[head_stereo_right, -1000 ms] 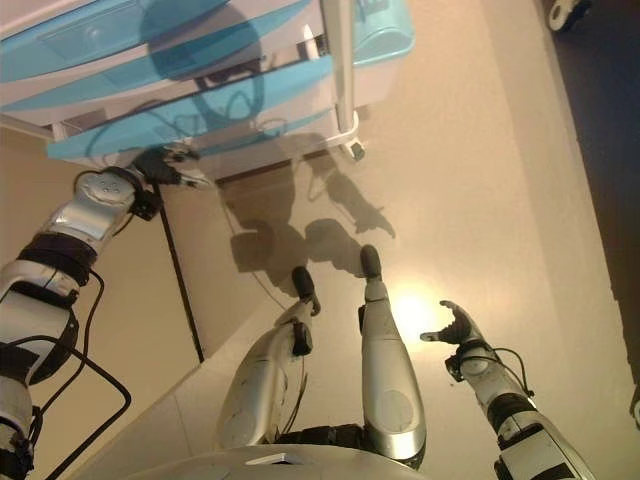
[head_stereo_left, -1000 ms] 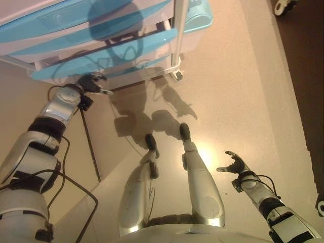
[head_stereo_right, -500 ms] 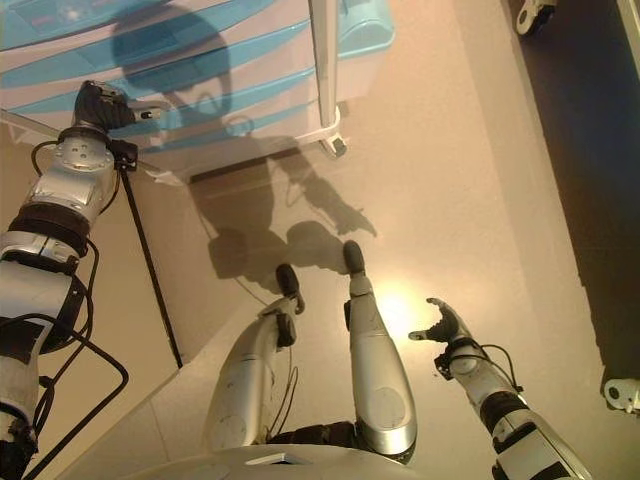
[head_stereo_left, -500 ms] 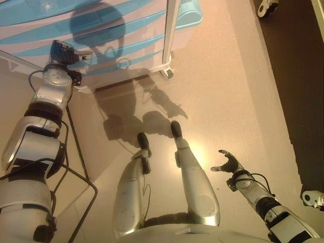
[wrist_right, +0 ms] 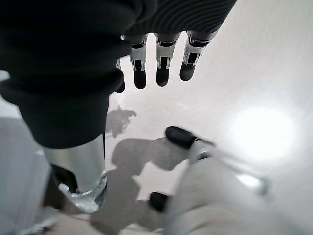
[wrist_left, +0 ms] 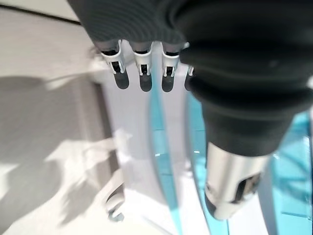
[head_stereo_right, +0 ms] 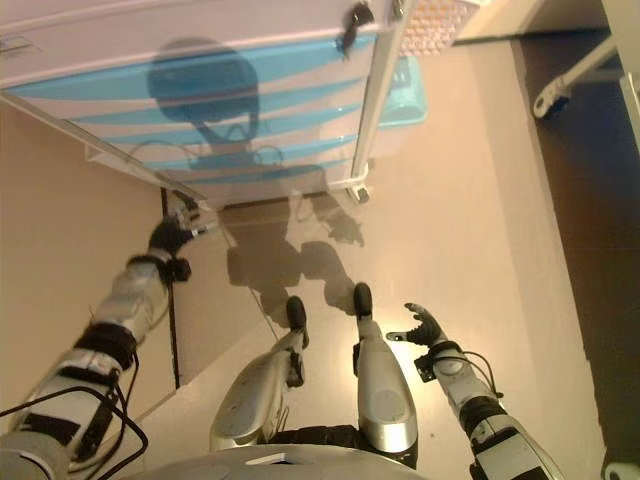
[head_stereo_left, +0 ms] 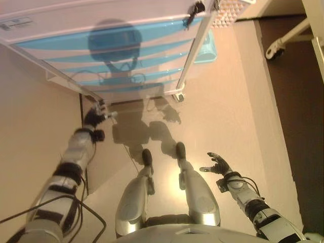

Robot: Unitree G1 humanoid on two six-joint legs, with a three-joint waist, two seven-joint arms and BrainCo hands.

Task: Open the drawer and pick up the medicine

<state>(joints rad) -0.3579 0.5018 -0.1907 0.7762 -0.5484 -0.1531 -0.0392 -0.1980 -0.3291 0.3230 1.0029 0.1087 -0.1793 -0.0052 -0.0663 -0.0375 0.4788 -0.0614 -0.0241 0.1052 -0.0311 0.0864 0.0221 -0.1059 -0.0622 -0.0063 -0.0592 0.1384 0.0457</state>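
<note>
The white wheeled cabinet with translucent blue drawers stands just beyond the left hand, whose relaxed fingers seemingly touch nothing; right hand hangs open.

No legible text, seemingly, on anything.

A white drawer cabinet striped with translucent turquoise-blue drawer fronts stands on a pale beige floor, beside a dark brown strip of flooring.
</note>
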